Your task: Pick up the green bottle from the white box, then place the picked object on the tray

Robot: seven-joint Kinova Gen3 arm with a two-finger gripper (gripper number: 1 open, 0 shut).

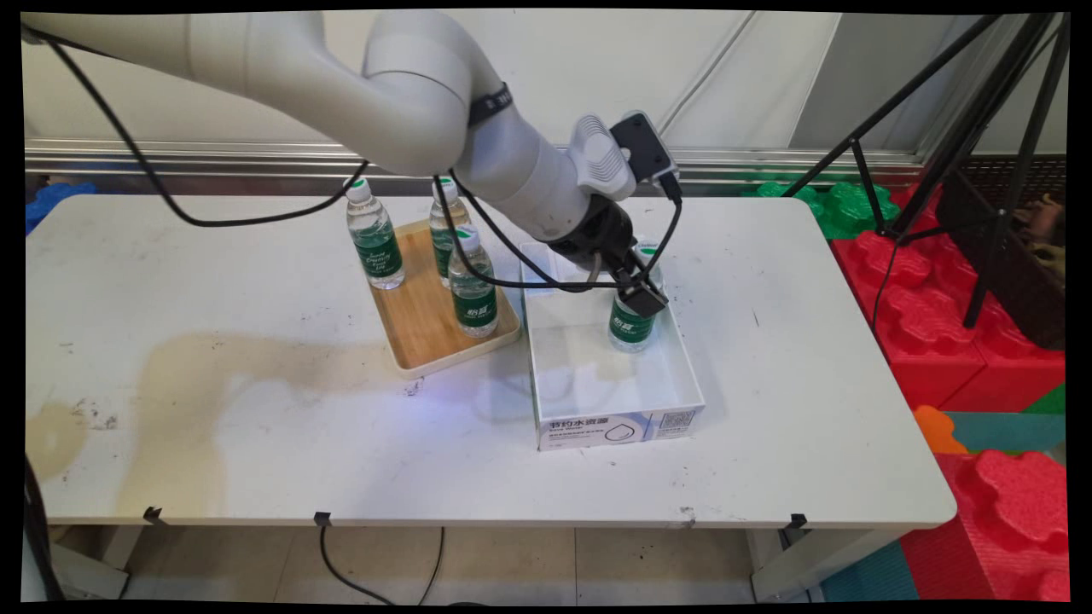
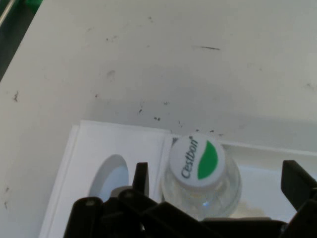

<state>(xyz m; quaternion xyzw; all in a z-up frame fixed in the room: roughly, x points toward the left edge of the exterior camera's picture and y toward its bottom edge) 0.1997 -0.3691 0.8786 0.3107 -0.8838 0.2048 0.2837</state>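
A clear water bottle (image 1: 632,327) with a green label stands upright in the far right corner of an open white box (image 1: 611,408). My gripper (image 1: 639,288) reaches down over the bottle's upper part. In the hand view the white cap (image 2: 196,159) with its green leaf mark sits between the two black fingers (image 2: 141,179). There is a gap on each side of the bottle, so the gripper (image 2: 215,174) is open and straddles it without pressing.
Left of the box, a wooden tray (image 1: 421,337) carries three more green-labelled bottles (image 1: 473,288). Black cables hang from the arm over the tray and the box's far wall. Red foam blocks (image 1: 947,333) and a black tripod (image 1: 981,170) stand beyond the table's right edge.
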